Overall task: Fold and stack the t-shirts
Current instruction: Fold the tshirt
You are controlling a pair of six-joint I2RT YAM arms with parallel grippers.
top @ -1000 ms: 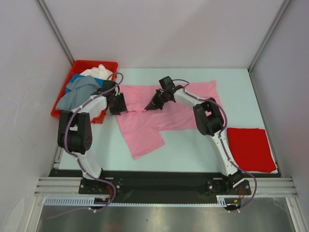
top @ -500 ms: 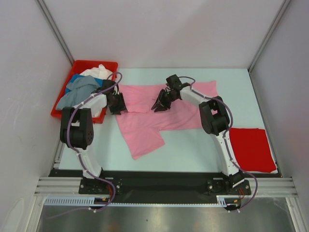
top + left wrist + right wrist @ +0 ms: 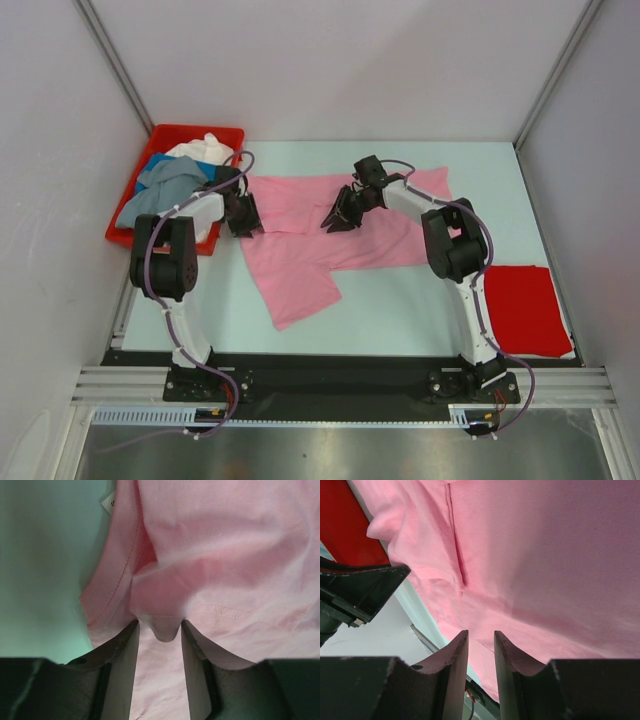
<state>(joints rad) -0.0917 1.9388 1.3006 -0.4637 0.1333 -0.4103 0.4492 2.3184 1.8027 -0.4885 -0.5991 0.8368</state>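
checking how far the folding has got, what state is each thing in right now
pink shirt: spread out, not folded up
red shirt: folded flat
bin: full of loose shirts
left hand: closing on a fold of the pink shirt
right hand: partly open, holding nothing

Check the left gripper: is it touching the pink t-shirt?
Touching. The left wrist view shows a fold of the pink t-shirt bunched between the fingertips of the left gripper, pressed against both.

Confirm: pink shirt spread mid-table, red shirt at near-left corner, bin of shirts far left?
No. The red shirt lies at the near-right corner, not near-left; the top external view shows it. The pink shirt mid-table and the bin far left are right.
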